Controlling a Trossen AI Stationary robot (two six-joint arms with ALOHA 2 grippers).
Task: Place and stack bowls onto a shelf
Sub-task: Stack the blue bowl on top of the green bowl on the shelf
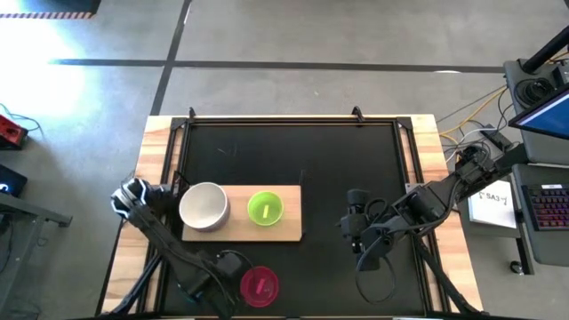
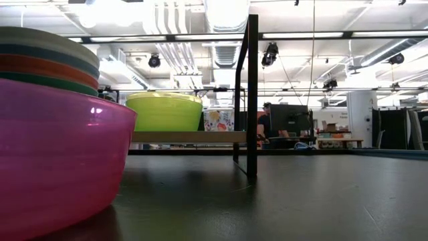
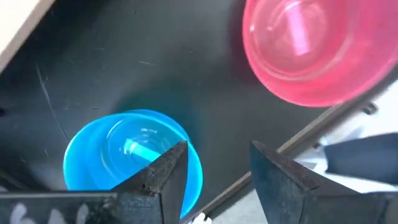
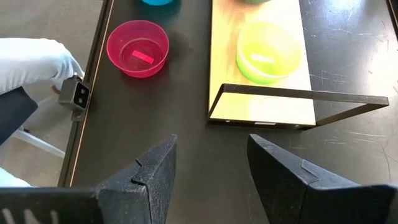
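while the left tool (image 3: 214,174) hangs apart over the cyan bowl (image 3: 124,155) near the counter's (image 1: 329,160) front edge, right tool (image 4: 208,180) waits apart.

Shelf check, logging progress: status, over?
Both pincers open, empty. Left pincer over cyan bowl. Shelf holds stack, yellow-green bowl. Magenta bowl waiting.

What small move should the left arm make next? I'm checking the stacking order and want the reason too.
Probably lower the left gripper over the near rim of the cyan bowl and close. Its fingers stand open and empty just above that bowl, which sits on the black table beside the magenta bowl, off the shelf. The right gripper waits open, farther off.
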